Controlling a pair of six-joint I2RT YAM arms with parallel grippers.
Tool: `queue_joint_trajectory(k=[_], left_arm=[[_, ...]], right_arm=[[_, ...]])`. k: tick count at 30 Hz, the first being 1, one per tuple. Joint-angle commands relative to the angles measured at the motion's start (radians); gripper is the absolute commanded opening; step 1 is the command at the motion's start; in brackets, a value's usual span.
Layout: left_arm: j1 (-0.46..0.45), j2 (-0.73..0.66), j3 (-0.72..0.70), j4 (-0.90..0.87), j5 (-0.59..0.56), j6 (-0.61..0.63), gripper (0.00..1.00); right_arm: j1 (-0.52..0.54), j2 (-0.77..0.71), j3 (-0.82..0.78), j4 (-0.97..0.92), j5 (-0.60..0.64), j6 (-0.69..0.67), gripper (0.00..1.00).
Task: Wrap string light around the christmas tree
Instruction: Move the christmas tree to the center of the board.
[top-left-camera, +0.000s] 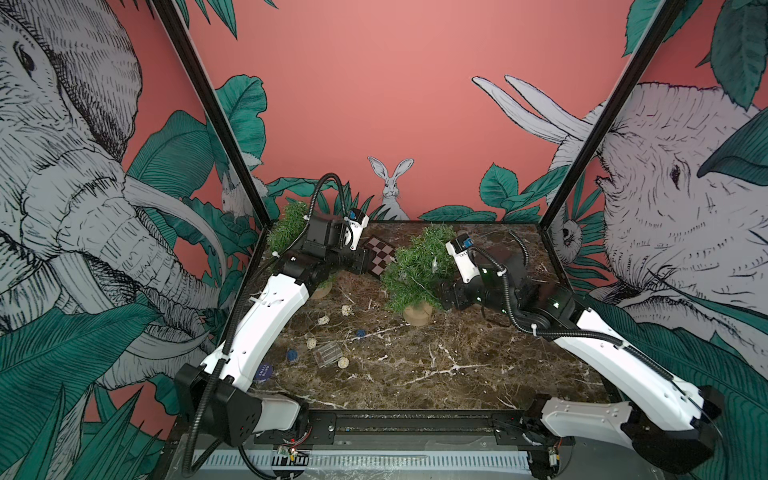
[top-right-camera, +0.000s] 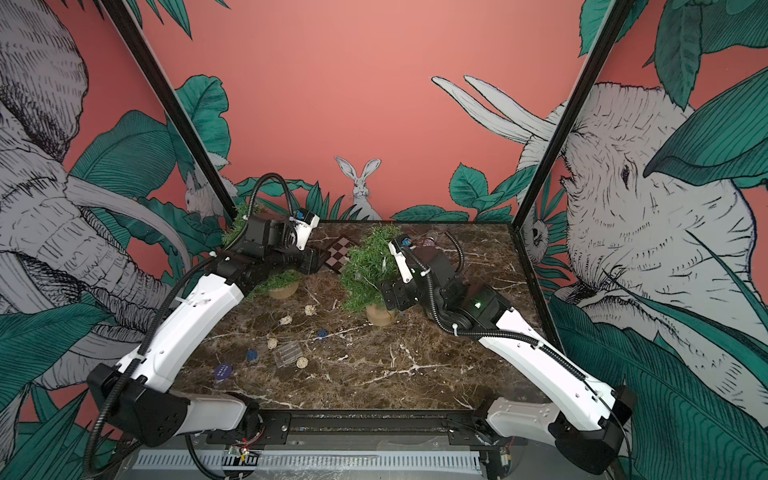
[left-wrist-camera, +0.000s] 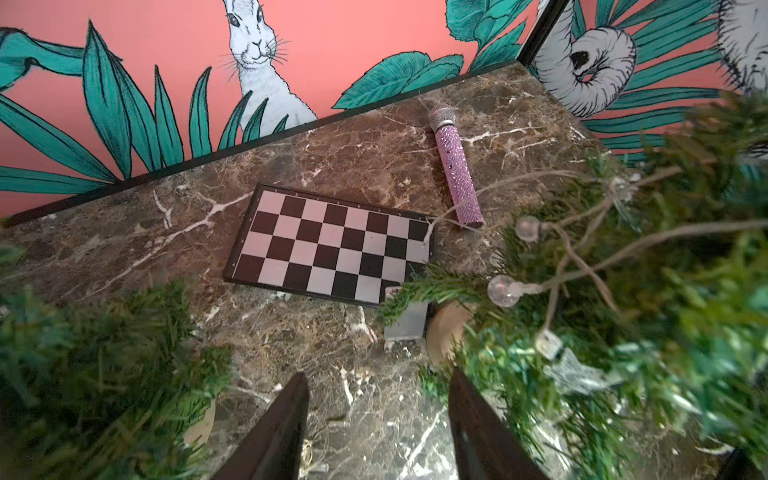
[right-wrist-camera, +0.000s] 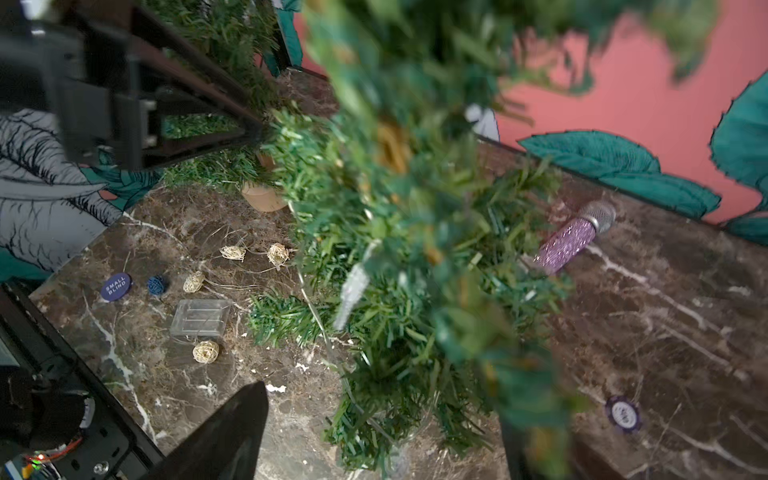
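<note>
On the counter (top-left-camera: 457, 374), christmas tree (top-left-camera: 415, 266) draped with string light (left-wrist-camera: 505, 291), left jaws released beside it, right jaws spread wide around its branches

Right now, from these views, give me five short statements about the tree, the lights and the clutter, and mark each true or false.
1. The chessboard lies flat on the table. True.
2. The pink microphone stands upright. False: the microphone lies on its side near the chessboard.
3. The left gripper has its jaws apart with nothing between them. True.
4. A wire of clear bulbs sits in the christmas tree's branches. True.
5. The clear battery box hangs in the christmas tree. False: it lies on the table among the wicker balls.
</note>
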Motion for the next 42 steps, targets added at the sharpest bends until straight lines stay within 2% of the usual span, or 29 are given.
queue_joint_trajectory(k=[1,7,13,17,20,25,28,30,35,39,42], left_arm=[[-0.054,-0.041,-0.118,0.025,-0.049,-0.087,0.57],[-0.142,-0.078,-0.296,0.224,-0.062,-0.210,0.60],[-0.153,-0.030,-0.354,0.279,-0.069,-0.223,0.60],[-0.153,0.001,-0.426,0.360,-0.068,-0.277,0.57],[-0.154,0.050,-0.470,0.396,-0.098,-0.321,0.55],[-0.153,0.113,-0.505,0.512,-0.116,-0.334,0.57],[-0.151,0.146,-0.516,0.605,-0.145,-0.309,0.60],[-0.150,0.180,-0.491,0.607,-0.102,-0.313,0.60],[-0.164,0.253,-0.510,0.699,0.002,-0.443,0.59],[-0.197,0.290,-0.513,0.688,-0.027,-0.481,0.57],[-0.215,0.321,-0.519,0.744,-0.025,-0.532,0.55]], right_arm=[[0.005,0.003,-0.065,0.052,0.032,0.065,0.77],[0.004,0.014,-0.159,0.107,0.034,0.178,0.72],[0.002,0.031,-0.196,0.124,0.074,0.194,0.67],[-0.011,0.031,-0.241,0.156,0.078,0.211,0.62],[-0.014,0.017,-0.255,0.175,0.078,0.222,0.65],[-0.028,-0.002,-0.244,0.153,0.024,0.240,0.80],[-0.042,-0.031,-0.244,0.111,0.001,0.251,0.80],[-0.062,-0.047,-0.258,0.101,-0.015,0.263,0.80],[-0.113,-0.058,-0.297,0.163,-0.021,0.288,0.74],[-0.136,-0.034,-0.330,0.271,-0.067,0.326,0.67],[-0.138,-0.009,-0.332,0.292,-0.079,0.329,0.63]])
